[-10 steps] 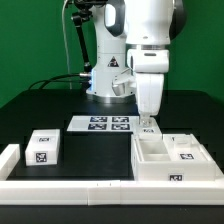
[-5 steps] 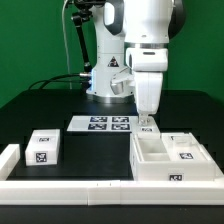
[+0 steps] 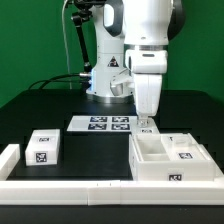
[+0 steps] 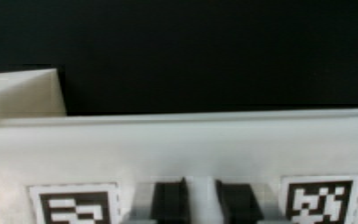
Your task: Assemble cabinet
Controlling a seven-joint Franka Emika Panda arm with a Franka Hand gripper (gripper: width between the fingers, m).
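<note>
Exterior view shows the gripper [image 3: 147, 124] pointing straight down onto a tagged white piece just behind the cabinet. The hollow cabinet lies just in front of the hand and reaches forward from it. In the blurred wrist view the fingers [image 4: 169, 200] seem clenched on a thin white piece between them. The marker board [image 3: 100, 123] lies just beside the hand, and a small tagged block [image 3: 42, 147] sits well apart from it.

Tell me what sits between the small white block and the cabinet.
Nothing: in the exterior view, only bare black table separates the block from the cabinet. The marker board lies farther back.
</note>
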